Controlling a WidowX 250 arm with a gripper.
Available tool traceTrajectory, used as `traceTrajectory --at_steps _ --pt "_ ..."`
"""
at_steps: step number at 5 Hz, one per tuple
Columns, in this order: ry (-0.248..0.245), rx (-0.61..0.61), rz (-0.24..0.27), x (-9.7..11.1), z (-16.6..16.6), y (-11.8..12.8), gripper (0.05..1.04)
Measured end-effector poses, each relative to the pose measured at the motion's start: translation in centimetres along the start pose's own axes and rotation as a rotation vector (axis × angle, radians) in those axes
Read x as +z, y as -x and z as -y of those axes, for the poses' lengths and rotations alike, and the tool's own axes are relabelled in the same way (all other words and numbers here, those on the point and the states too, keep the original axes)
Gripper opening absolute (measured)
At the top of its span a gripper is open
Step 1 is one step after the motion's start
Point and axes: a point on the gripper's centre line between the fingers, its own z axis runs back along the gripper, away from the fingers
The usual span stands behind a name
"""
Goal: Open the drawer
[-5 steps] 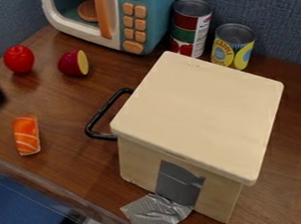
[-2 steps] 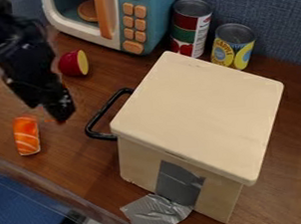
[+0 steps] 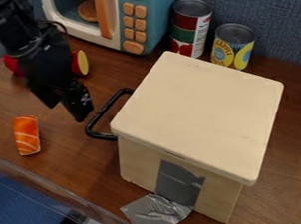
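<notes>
The black gripper (image 3: pixel 78 105) hangs over the table at the left, its tip just to the left of the black drawer handle (image 3: pixel 99 120). I cannot tell whether it touches the handle. The handle sticks out from the left side of a light wooden box (image 3: pixel 197 114) with a flat lid-like top. That side of the box is hidden from the camera, so how far the drawer stands out cannot be seen. Grey tape (image 3: pixel 178 182) covers part of the box's front side and runs down to the table.
A toy sushi piece (image 3: pixel 27 135) lies left of the handle. Behind the arm are a red toy (image 3: pixel 12 64) and a halved red toy (image 3: pixel 81 62). A toy microwave (image 3: pixel 119 17), a tall can (image 3: pixel 190 27) and a short can (image 3: pixel 233 46) stand at the back.
From the upper left edge, the arm has come in to the right and slightly down, bringing the gripper close to the handle. The box and the handle have not moved.
</notes>
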Motion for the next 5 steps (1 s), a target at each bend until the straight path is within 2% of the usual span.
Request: traceTrajectory --at_steps 3,4,5 --pt "0.004 0.010 0.024 -2.0 1.7 -2.7 0.999" --pt "0.008 0.017 0.005 -3.5 2.2 -2.7 0.999" --pt "0.005 0.010 -0.019 -5.1 2.6 -2.5 0.945"
